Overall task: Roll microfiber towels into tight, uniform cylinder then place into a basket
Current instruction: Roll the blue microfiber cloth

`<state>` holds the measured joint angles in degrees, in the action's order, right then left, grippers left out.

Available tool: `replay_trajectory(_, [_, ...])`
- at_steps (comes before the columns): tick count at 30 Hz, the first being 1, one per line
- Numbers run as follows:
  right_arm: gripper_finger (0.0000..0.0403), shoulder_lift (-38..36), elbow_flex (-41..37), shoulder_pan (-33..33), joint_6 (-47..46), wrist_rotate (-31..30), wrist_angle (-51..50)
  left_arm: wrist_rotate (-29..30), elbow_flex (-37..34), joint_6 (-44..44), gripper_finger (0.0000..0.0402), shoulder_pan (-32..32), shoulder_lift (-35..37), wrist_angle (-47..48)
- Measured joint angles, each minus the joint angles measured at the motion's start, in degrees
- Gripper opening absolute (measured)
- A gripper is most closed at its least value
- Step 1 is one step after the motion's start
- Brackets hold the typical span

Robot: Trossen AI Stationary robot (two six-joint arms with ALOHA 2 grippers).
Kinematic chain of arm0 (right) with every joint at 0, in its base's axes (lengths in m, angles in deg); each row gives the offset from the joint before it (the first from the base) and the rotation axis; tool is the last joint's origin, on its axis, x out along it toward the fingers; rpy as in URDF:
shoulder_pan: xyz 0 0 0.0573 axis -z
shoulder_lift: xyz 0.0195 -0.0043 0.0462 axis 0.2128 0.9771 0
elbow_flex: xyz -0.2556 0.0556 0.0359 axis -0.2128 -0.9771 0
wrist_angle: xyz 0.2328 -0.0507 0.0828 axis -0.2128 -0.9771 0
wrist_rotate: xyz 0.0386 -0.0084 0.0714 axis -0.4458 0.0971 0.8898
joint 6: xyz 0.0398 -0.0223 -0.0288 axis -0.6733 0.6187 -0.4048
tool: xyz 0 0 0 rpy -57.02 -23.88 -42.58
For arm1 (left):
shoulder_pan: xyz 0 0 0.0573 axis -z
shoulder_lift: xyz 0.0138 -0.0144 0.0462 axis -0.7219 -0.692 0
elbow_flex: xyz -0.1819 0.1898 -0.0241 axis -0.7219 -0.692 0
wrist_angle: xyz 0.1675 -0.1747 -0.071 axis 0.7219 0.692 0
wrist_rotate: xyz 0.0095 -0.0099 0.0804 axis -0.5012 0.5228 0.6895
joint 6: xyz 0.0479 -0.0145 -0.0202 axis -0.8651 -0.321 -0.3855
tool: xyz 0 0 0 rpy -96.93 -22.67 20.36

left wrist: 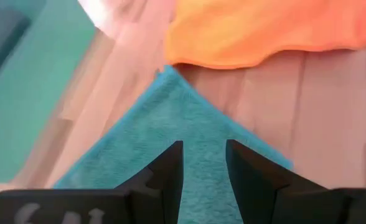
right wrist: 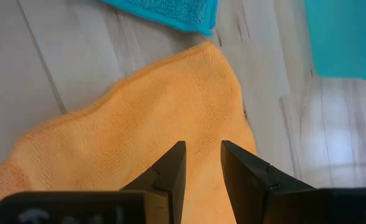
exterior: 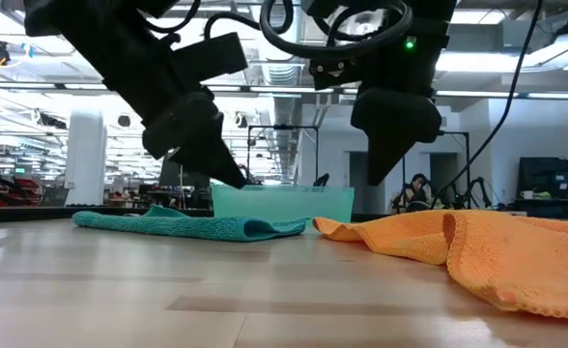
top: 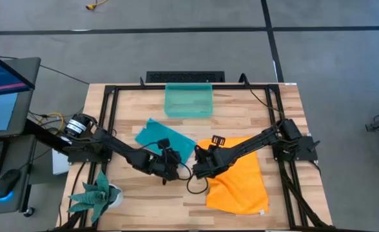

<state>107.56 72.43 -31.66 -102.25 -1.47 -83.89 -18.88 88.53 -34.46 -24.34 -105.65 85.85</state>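
Both towels lie flat and unrolled. The teal towel (top: 165, 138) is spread at mid-table, left of centre, and the orange towel (top: 238, 175) sits to its right, rumpled, with one fold standing up in the low view. Their near corners almost meet on the wood, but I can't see them touch. The basket (top: 189, 100) stands at the far edge, empty from what I can see and well apart from both towels.

My left gripper (left wrist: 203, 163) hangs over the near corner of the teal towel. Its fingers are parted by a narrow gap with cloth showing between them, and they hold nothing. My right gripper (right wrist: 203, 163) is in the same pose over the inner edge of the orange towel: narrow gap, nothing pinched. In the low view both sit clear above the cloth.

Judgement: this is the start of rolling. Nothing is rolled and nothing is in the basket.

Next, each gripper needs to come down onto a towel edge, pinch it, then fold it over itself and keep turning with even tension. The orange towel probably needs flattening first, because rolling over that wrinkle would likely give a loose, lopsided cylinder. With the two grippers this close, watch for a collision.
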Motion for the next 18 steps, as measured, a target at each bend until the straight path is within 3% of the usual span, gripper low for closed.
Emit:
replay_trajectory(6, [0.0122,0.0,0.0,0.0,-0.57,-0.08,0.12,-3.65,-0.24,1.21,0.0114,0.0,-1.47,-3.07])
replay_trajectory(13, [0.0122,0.0,0.02,-0.13,-1.31,-0.06,1.07,-3.17,-0.63,-0.85,0.0114,-0.71,-7.09,-6.27])
replay_trajectory(18, [0.0122,0.0,0.0,-0.13,-2.67,0.09,1.31,-7.35,-0.43,-0.85,0.0114,-0.69,-7.87,-6.23])
